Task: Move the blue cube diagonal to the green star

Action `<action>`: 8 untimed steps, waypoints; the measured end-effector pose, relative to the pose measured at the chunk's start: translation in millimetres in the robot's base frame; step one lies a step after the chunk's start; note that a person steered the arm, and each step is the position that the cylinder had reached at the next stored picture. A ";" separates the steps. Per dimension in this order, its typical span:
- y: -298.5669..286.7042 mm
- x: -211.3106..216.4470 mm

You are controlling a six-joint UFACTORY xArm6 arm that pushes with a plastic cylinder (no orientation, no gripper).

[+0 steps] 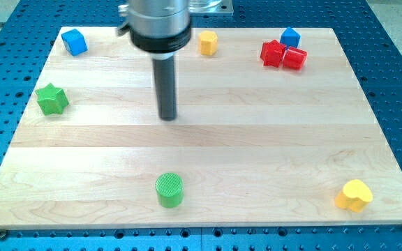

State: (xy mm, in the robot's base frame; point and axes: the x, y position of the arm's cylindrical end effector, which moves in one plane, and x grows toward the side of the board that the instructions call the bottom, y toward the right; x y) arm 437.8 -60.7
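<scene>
Two blue (75, 42), red (273, 53), green (52, 99), yellow blocks (208, 42) each.

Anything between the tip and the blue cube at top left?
Nothing. In the camera view, only bare board lies between my tip and the blue cube; the green star sits below that line, off to the view's left.
</scene>
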 end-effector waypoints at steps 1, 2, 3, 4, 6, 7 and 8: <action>-10.7 -36.7; -24.7 -68.2; -27.4 -85.7; -85.7 -92.3; -220.5 -111.2; -243.3 -166.3; -216.5 -195.9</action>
State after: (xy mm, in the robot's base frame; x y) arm 241.9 -277.1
